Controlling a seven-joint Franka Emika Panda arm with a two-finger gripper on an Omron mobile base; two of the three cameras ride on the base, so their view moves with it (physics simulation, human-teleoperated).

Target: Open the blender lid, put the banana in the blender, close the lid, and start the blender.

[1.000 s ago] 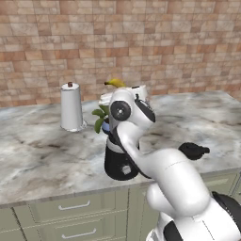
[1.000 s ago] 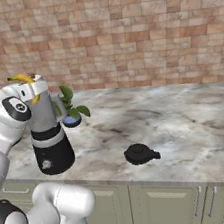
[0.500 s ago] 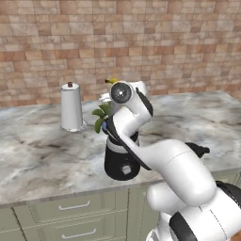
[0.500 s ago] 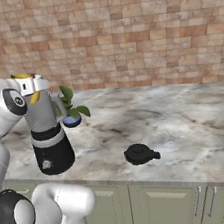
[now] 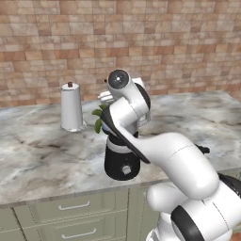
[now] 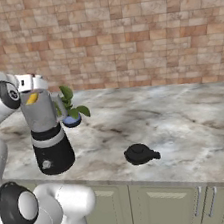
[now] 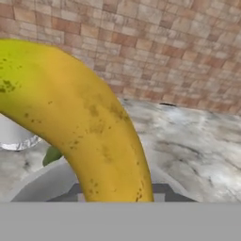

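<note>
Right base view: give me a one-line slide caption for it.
The hand lowers the banana into the open blender; the blender lid lies on the counter.

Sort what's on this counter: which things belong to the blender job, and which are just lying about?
Part of the job:
- blender, jar open
- lid, off, lying on the counter to the blender's right
- banana, in the gripper at the jar's mouth

Just lying about:
- white roll with a dark knob
- small plant behind the blender

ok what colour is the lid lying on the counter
Black, the blender lid with its raised knob; clearest in the right base view.
</note>
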